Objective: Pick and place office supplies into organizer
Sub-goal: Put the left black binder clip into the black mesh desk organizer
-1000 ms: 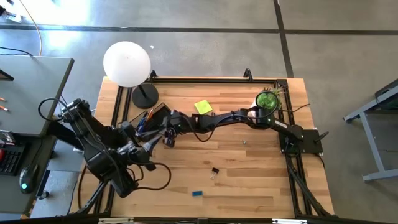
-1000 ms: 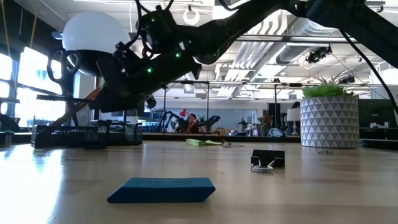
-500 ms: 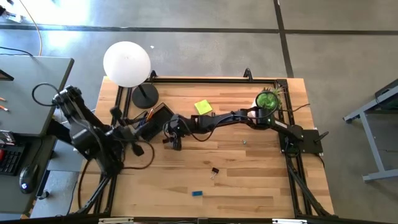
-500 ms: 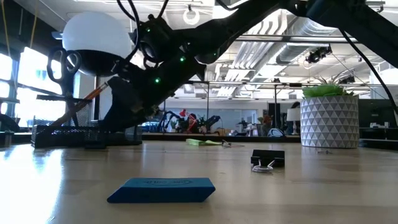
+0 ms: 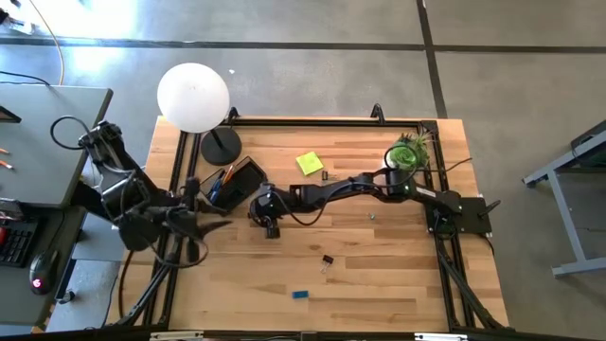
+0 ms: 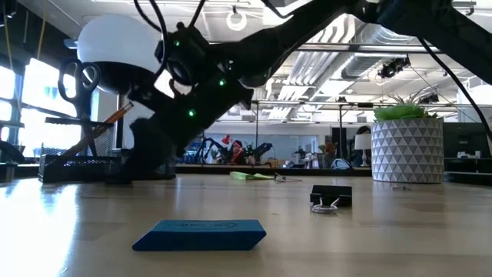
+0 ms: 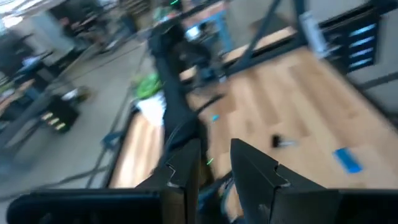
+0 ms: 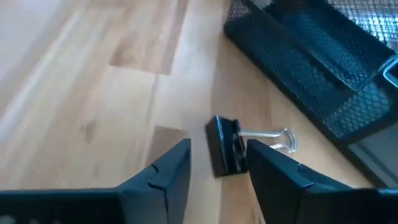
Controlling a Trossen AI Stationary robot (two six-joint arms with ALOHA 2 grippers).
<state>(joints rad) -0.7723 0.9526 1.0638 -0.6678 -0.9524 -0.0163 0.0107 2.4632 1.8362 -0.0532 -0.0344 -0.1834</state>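
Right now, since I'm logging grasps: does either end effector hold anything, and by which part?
The right end effector straddles the black binder clip body on the wooden table; a closed hold cannot be told. The left end effector holds nothing.

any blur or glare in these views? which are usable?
Left wrist view: heavy motion smear, the blue eraser only a streak. Right wrist view: fairly clear, the binder clip lies between the fingers, beside the mesh organizer. Low view: bright windows behind, so the arm is a dark shape. High view: even light, the lamp globe nearly washed out.
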